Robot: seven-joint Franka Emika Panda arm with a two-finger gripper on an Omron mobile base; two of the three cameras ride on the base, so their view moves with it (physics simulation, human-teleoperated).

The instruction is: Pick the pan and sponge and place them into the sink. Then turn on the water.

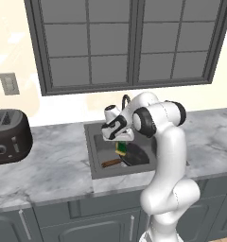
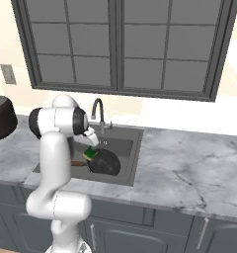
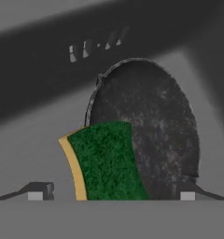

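Left base view showed a grey marble counter (image 1: pixel 54 160) under a dark window (image 1: pixel 129 42). In the sink (image 1: pixel 97 142) lay the pan (image 1: pixel 134 156), the sponge (image 3: pixel 107 161) apparently resting on it. The gripper (image 3: pixel 111 192) stood wide apart, holding nothing.

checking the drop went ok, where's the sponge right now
The sponge is in the sink, resting at the edge of the pan, between the open gripper fingers in the hand view.
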